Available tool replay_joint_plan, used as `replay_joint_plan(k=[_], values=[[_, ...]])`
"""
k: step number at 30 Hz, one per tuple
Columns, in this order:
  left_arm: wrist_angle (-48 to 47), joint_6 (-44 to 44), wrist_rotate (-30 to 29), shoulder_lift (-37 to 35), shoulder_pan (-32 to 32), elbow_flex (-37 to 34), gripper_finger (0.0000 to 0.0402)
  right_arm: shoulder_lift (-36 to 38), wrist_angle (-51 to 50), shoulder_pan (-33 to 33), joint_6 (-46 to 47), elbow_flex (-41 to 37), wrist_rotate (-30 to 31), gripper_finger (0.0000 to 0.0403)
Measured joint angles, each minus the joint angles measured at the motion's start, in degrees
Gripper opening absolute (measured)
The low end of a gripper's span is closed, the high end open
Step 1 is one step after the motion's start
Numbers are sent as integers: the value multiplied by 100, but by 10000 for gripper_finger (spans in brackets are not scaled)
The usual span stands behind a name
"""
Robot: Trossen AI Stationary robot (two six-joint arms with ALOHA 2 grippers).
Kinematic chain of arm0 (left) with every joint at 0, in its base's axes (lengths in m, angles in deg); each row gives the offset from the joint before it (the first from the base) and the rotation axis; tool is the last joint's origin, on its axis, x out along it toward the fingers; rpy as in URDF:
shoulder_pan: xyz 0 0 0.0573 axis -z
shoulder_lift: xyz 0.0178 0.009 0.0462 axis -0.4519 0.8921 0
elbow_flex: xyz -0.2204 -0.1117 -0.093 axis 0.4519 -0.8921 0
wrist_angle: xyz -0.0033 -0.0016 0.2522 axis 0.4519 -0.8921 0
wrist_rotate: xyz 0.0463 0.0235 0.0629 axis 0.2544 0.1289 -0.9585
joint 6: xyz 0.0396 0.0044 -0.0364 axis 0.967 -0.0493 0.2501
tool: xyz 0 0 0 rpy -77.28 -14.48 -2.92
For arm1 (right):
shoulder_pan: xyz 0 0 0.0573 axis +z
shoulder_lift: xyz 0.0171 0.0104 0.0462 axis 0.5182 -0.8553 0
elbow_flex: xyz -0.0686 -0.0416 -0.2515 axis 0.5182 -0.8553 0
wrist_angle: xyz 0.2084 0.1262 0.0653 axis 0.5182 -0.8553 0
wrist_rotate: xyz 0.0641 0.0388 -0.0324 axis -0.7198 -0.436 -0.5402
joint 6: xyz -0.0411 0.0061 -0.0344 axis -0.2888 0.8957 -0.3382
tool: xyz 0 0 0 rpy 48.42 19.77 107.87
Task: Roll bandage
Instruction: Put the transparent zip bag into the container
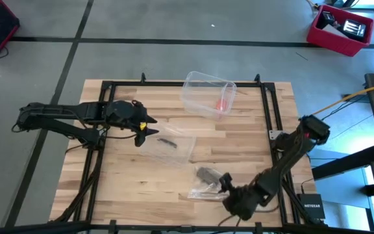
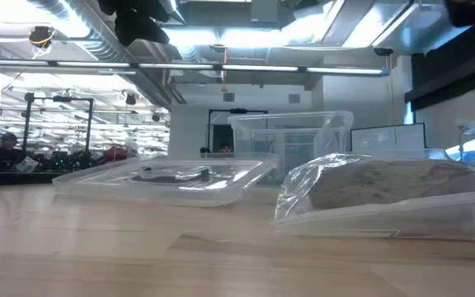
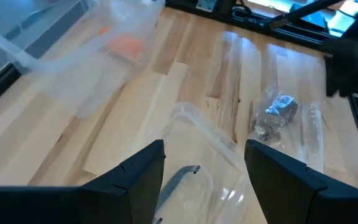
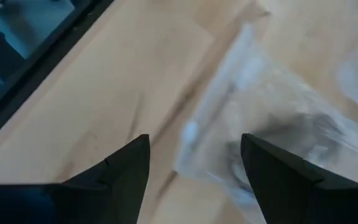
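Observation:
A small clear plastic bag lies flat on the wooden table near its front edge. Inside it is a grey-brown bundle, which seems to be the bandage. My right gripper hangs open over the bag's right end, pointing steeply down; the blurred right wrist view shows the bag ahead of the fingers, and I see no touch. My left gripper is open above the table's left middle, over a flat clear lid.
A clear plastic box with something orange-red inside stands at the far middle. The flat clear lid lies in the middle with a small dark piece on it. A black frame borders the table.

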Motion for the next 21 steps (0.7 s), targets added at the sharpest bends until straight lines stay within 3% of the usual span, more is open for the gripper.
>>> replay_joint_plan(k=[4,11,14,21], values=[[-20,-131,-17,41,-2,0,214,-633,433,243,-7,-1,313,253],[-32,-180,-12,44,-2,0,214,-1386,896,250,216,2,1725,237],[-35,-129,-12,44,-2,0,214,-1486,909,208,731,2,1888,191],[-39,206,-10,42,-2,0,214,-1551,1395,211,1176,50,1777,26]])
